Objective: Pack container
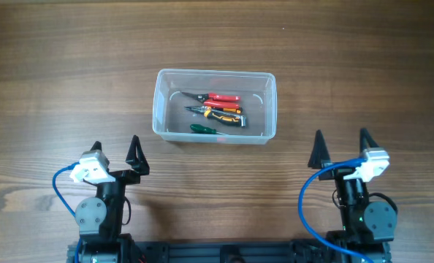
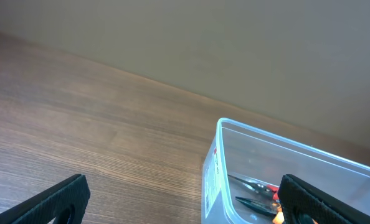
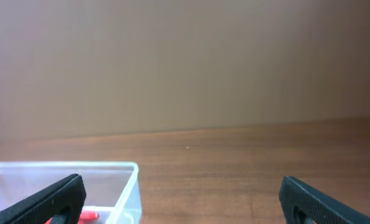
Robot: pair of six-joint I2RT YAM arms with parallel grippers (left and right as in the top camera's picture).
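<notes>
1. Item: translucent clear plastic rectangular container [image 1: 217, 71] with rounded corners and a thick rim. It stands mid-way across the brown wooden table [image 1: 56, 73], farther out than both arms.
2. Contents: red-handled pliers [image 1: 218, 97], orange-and-black-handled pliers [image 1: 221, 113] and a green-handled tool [image 1: 202, 129], all lying flat on the tub floor. No tool shows outside it.
3. Step in hand (a judgement only): packing looks finished or nearly so. To do it well, confirm that nothing rides above the rim, and keep both hands off the walls so the light tub does not slide.
4. Left hand [image 1: 115, 151]: fingers spread wide, holding nothing. It hovers well above the table by the near edge and aims just past the container's left end.
5. Right hand [image 1: 341, 146]: likewise spread and empty, near the same edge. It is well apart from the container and aims past its right end.
</notes>
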